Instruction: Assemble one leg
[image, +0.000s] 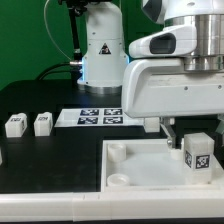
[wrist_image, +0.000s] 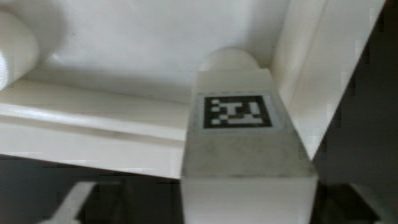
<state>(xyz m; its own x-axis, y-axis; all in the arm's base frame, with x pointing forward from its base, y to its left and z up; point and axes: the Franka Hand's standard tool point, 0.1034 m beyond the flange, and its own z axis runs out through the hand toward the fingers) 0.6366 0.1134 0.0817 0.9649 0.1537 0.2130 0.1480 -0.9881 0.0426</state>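
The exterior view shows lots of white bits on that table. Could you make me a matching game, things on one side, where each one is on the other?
Things:
1. held leg
2. two loose legs
3. marker board
4. square panel

Places:
A. lying flat behind the panel, in front of the robot's base
B. between the gripper fingers, over the panel
C. standing toward the exterior view's left
D. nearest the camera, round socket in its corner

Pairs: 1-B, 2-C, 3-A, 4-D

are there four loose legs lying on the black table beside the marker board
No, only three legs stand there by the marker board; a fourth leg is over the panel.
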